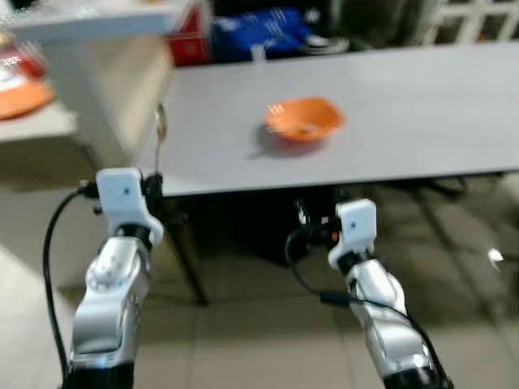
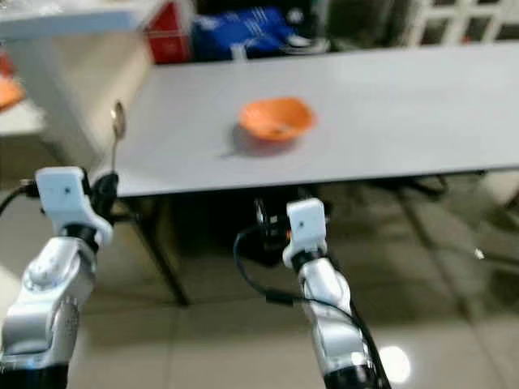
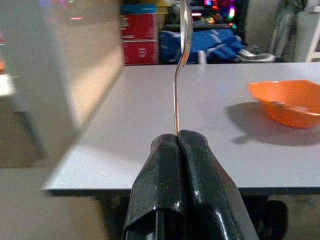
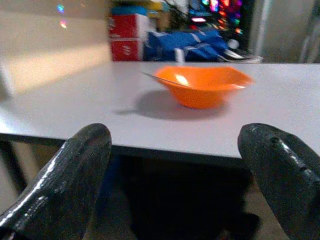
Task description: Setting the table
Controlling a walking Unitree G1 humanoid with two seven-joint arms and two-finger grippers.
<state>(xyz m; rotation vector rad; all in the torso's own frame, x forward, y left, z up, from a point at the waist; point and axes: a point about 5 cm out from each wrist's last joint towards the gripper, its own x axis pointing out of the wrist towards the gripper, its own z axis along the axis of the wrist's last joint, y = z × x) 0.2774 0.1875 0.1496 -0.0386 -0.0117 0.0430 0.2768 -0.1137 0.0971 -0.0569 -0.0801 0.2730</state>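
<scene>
left gripper (image 3: 177,137) clamped on spoon (image 3: 181,55), upright, thin, silver | right gripper (image 4: 175,150) wide, empty | orange bowl (image 1: 303,119) upper centre on table (image 1: 422,121)

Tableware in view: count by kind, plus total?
Bowl, orange, on the grey table: 1
Spoon, held upright in the left gripper: 1
Utensil handle resting in the bowl, kind unclear: 1
Total: 3
The right gripper is open, short of the table edge.

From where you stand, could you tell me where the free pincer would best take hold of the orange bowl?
Grip the near rim of the bowl, coming from the table's front edge. The rim flares thin and open, and the right pincer, open, already faces that side.
</scene>
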